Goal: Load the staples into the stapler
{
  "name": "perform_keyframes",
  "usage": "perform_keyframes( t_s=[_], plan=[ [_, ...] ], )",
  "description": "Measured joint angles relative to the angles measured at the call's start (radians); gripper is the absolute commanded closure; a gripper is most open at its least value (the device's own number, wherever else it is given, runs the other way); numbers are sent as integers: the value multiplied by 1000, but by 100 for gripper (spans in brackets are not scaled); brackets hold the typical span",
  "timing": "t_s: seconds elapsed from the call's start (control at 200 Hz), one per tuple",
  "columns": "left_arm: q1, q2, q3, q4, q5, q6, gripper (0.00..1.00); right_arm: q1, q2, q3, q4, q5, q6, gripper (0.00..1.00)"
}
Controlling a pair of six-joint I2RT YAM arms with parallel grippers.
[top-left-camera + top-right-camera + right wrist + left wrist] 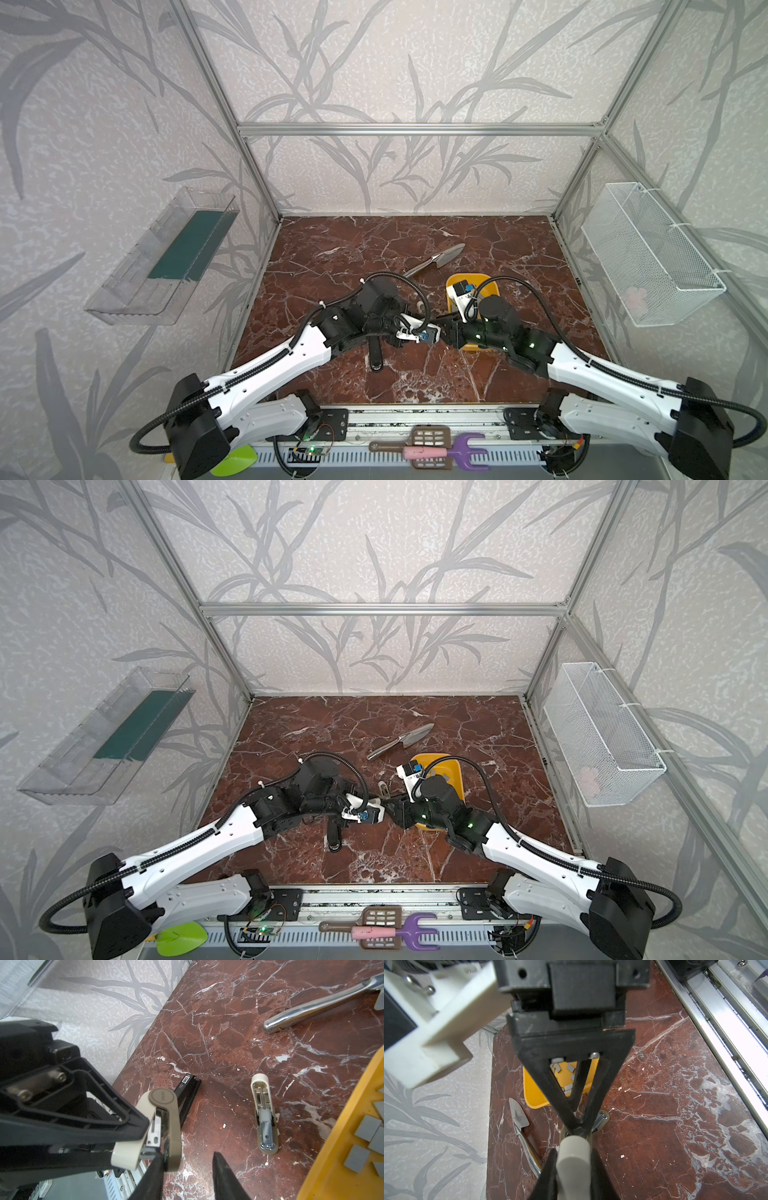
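On the red stone table (353,245), the yellow tray (332,1157) sat on the right. The left gripper (576,1129) squeezed the tan stapler (164,1105) up in the air, the right gripper (188,1155) had its jaws apart beside it, and the staples (365,1128) lay in the tray. A hard push could knock the stapler loose.

The right wrist view's edge cuts off the yellow tray (332,1167) and all but a few staples (364,1128). In both top views the right arm (494,328) covers most of that tray, and the left arm (353,324) hides much of the black stapler (375,357).
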Motion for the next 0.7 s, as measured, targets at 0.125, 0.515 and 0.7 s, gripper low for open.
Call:
perform_keyframes(
  t_s=[0.125, 0.515, 0.7],
  plan=[
    [0, -6, -2, 0, 0, -4, 100, 1, 8, 7, 0, 0, 4, 62],
    [-13, -65, -5, 39, 78, -12, 100, -2, 76, 15, -15, 44, 18, 67],
    [-13, -68, -5, 48, 91, -13, 100, -2, 78, 15, -16, 53, 21, 67]
  ],
)
